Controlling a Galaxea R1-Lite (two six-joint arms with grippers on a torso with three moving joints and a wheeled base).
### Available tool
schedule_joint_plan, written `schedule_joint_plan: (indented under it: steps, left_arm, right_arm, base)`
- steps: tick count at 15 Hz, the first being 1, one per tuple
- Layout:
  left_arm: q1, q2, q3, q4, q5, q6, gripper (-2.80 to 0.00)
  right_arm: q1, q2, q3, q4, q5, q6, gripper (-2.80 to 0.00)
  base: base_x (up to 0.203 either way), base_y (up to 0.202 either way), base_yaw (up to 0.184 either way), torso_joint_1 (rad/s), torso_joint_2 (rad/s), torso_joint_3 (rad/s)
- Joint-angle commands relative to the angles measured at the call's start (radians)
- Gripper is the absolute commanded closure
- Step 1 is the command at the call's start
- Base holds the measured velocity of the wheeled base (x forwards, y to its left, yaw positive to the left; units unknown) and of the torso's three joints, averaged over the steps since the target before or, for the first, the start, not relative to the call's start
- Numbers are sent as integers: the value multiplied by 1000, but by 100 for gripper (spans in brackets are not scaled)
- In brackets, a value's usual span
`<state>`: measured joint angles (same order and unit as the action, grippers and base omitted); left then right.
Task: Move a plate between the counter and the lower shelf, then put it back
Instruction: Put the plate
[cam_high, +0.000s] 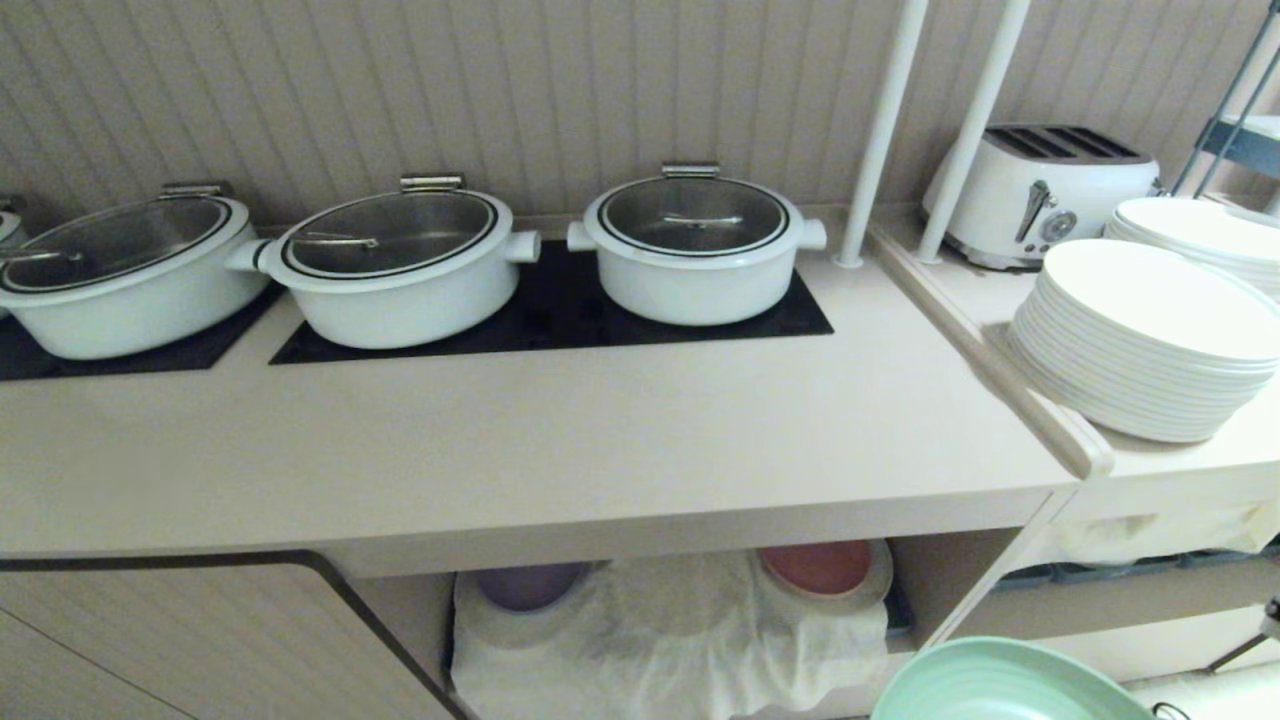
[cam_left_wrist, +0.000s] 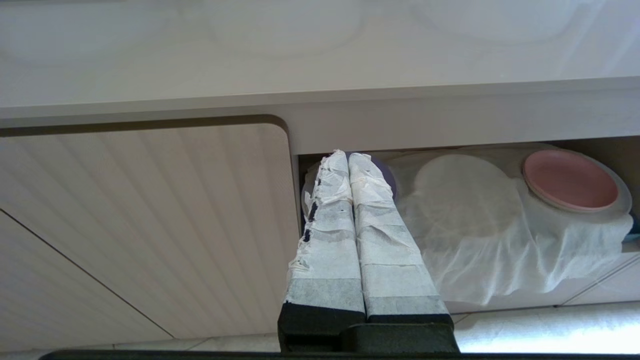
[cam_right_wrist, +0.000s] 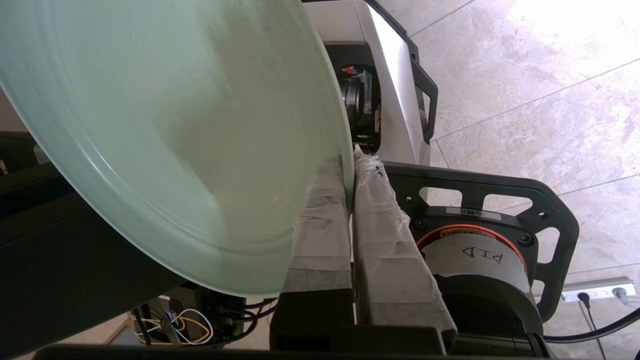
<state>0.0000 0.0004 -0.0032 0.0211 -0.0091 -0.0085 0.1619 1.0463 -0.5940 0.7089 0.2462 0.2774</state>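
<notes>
The plate (cam_right_wrist: 165, 135) is clamped by its rim in the right gripper (cam_right_wrist: 350, 165) below the counter (cam_high: 560, 440) front edge; left gripper (cam_left_wrist: 348, 162) fingers pressed together.

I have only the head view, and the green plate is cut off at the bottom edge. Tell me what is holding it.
Observer: The right gripper is shut on the plate, its taped fingers pinching the rim.
Operator: Report the left gripper. It is not in my picture.
Observer: The left gripper is shut on nothing, pointing toward the lower shelf.
Operator: Say what sits under the cloth there. I see a purple and a pink plate.
Observer: The left wrist view shows a round covered shape under the white cloth, between those two plates.
</notes>
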Motion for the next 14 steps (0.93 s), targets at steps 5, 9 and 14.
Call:
schedule_joint_plan:
  steps: [5, 9, 14]
  left_arm:
    - [0, 0, 0, 0, 0, 1, 0]
    - [0, 0, 0, 0, 0, 1, 0]
    - [0, 0, 0, 0, 0, 1, 0]
  right_arm:
    - [-1, 0, 0, 4, 2, 2, 0]
    - [-1, 0, 2, 4, 2, 2, 0]
    - [-1, 0, 3, 4, 2, 2, 0]
  base:
    - [0, 0, 0, 0, 0, 0]
    - [0, 0, 0, 0, 0, 0]
    - [174, 0, 0, 1, 3, 1]
